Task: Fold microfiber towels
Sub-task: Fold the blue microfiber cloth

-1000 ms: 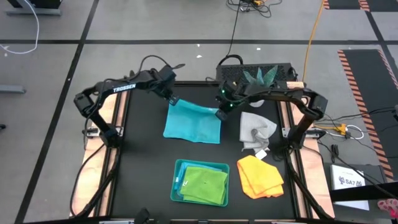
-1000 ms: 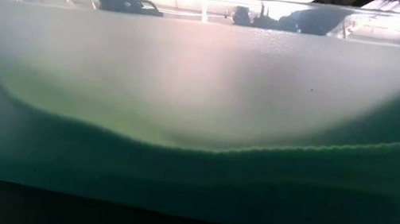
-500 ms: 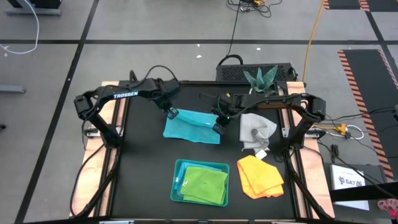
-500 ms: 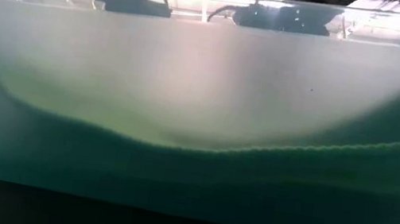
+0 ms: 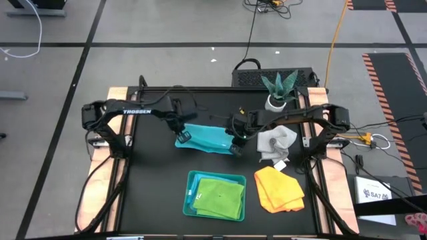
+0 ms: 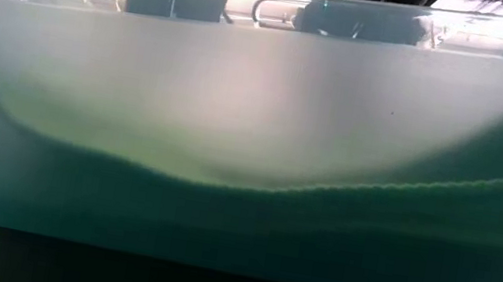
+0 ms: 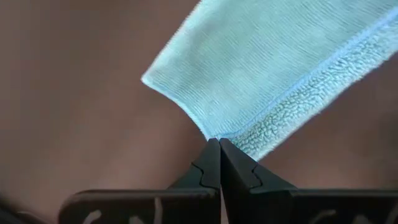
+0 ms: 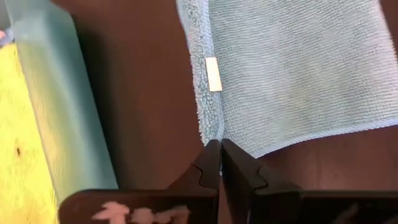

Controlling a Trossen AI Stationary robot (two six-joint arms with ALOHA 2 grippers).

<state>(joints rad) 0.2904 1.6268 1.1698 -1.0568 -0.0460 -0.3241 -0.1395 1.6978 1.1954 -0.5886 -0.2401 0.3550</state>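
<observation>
A turquoise microfiber towel (image 5: 207, 137) lies mid-table, doubled over on itself. My left gripper (image 5: 181, 138) is shut on its left corner and my right gripper (image 5: 235, 148) on its right corner; both are near the towel's near edge. A lime green towel (image 5: 220, 197) lies in the teal tray (image 5: 190, 193). A yellow-orange towel (image 5: 279, 189) and a crumpled grey-white towel (image 5: 275, 141) rest on the table at the right. The tray's wall (image 6: 248, 161) fills the low view. My left gripper pinches a corner of the turquoise towel (image 7: 214, 133) between its two fingertips, coming from above and pointing down. The cloth spreads away from the fingers over the lower layer. My right gripper pinches the other carried corner (image 8: 216, 133) at its fingertips, slanting down from the right, beside the hem with the white label (image 8: 213, 74).
A potted plant (image 5: 278, 89) stands at the far right of the black table. The tray sits near the front edge, just nearer than the turquoise towel. Bare table lies left of the tray (image 5: 153, 180).
Both grippers have moved toward the table's near edge, staying shut and carrying the turquoise towel's far corners with them. The towel's far half has folded over its near half, whose near edge has stayed in place; the towel now shows about half as deep.
</observation>
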